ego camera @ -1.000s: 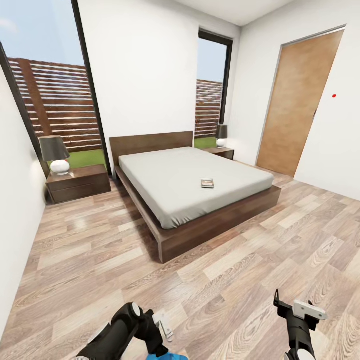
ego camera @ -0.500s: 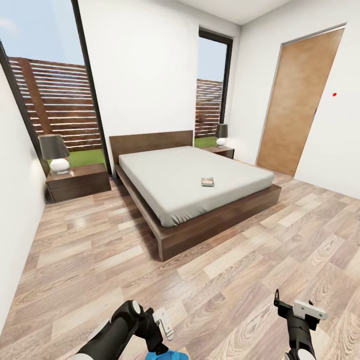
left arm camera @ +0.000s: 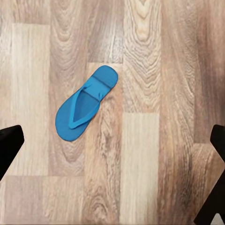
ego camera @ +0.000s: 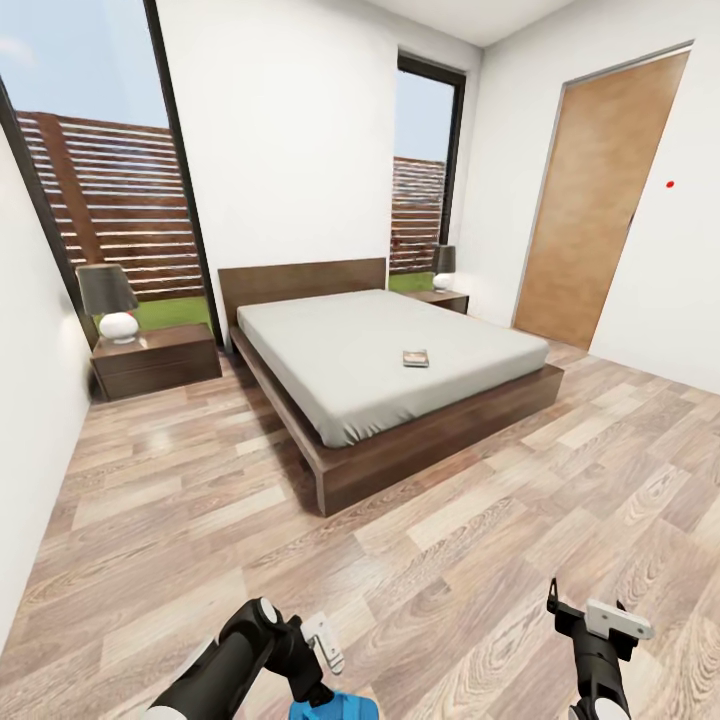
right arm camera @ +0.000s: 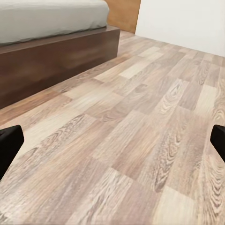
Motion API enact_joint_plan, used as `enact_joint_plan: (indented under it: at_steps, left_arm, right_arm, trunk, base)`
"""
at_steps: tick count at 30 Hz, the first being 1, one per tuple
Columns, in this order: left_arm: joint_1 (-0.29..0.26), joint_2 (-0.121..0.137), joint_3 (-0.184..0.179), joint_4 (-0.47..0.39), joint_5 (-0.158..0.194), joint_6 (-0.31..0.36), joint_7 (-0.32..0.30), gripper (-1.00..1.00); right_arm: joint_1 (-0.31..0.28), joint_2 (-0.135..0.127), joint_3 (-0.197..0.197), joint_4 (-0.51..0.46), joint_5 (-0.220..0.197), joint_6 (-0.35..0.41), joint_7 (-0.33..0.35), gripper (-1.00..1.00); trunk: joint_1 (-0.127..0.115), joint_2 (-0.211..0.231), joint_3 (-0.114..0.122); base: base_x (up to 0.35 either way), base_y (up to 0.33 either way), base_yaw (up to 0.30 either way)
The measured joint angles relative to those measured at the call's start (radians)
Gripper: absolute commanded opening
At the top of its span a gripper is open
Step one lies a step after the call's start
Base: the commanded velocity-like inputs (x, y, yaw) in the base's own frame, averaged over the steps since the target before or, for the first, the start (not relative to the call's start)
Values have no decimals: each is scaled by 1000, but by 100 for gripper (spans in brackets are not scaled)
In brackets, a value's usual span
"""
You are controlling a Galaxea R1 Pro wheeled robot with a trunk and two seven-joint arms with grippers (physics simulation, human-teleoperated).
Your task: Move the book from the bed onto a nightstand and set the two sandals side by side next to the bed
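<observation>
The left gripper (left arm camera: 112, 173) has its fingers spread above a blue sandal (left arm camera: 86, 102) lying flat on the wood floor (ego camera: 200, 500); the right gripper (right arm camera: 112, 150) is spread too. The book (ego camera: 416, 358), its lettering unreadable, lies near the bed's (ego camera: 380, 360) foot edge.

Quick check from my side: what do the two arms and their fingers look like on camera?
Both arms are glossy black and tubular. The left arm has a rounded joint and a pale grey bracket; the right arm carries a white plate near the wrist. Fingers appear as flat black tips.
</observation>
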Motion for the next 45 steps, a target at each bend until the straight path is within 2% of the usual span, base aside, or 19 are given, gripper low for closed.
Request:
enact_joint_plan:
  at_steps: [14, 45]
  left_arm:
    - [0, -1, 18, 1, -1, 10, 0, 100]
    - [0, -2, 17, 1, -1, 10, 0, 100]
  right_arm:
    - [0, 2, 2, 0, 0, 0, -1, 100]
    - [0, 2, 2, 0, 0, 0, -2, 100]
  trunk:
    - [54, -98, -44]
    - [173, -315, -141]
  base:
    - [0, 0, 0]
    - [0, 0, 0]
